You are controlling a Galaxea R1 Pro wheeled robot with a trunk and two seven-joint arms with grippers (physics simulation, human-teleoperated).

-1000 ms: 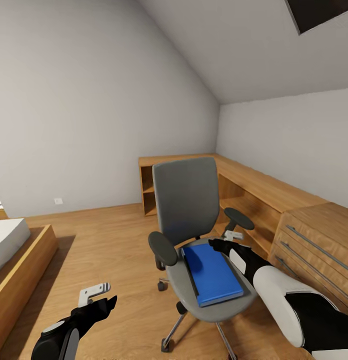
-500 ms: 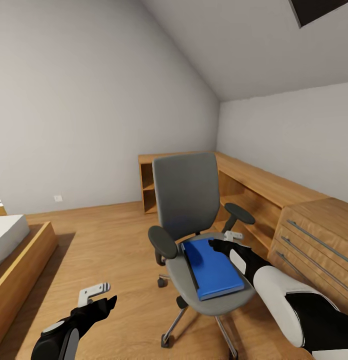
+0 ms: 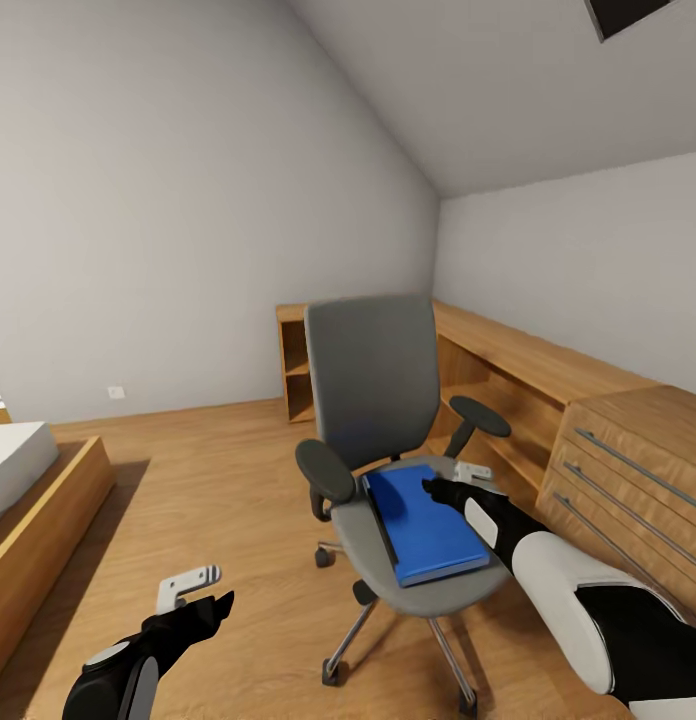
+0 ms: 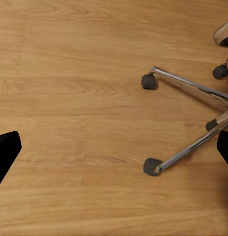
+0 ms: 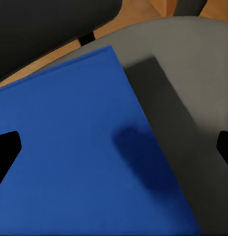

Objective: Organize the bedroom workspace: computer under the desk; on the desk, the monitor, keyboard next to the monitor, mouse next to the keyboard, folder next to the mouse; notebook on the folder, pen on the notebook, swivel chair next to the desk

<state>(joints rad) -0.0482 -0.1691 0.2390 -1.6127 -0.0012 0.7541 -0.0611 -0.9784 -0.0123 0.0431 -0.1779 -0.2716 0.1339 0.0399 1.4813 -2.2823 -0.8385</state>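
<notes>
The swivel chair (image 3: 372, 385), with its grey back and black armrests, stands in the middle of the bedroom floor. A bright blue folder (image 3: 424, 524) lies flat on its seat (image 3: 428, 598). My right gripper (image 3: 452, 482) hovers open just above the folder's far right corner. In the right wrist view the folder (image 5: 70, 162) and the grey seat (image 5: 192, 93) lie between the spread fingers of the right gripper (image 5: 114, 147). My left gripper (image 3: 195, 592) hangs open, low at the chair's left. The left gripper (image 4: 114, 150) looks down on the chair's star base (image 4: 192, 118) and its castors.
Light wooden low cabinets (image 3: 508, 365) run along the back and right walls. A drawer unit (image 3: 628, 470) with silver handles stands close to my right arm. A wood-framed bed (image 3: 33, 510) is at the left. Plank floor (image 3: 208, 480) lies between bed and chair.
The whole view has shifted, so the camera moved. The right gripper now sits a little further over the folder's corner. The left gripper has kept its pose.
</notes>
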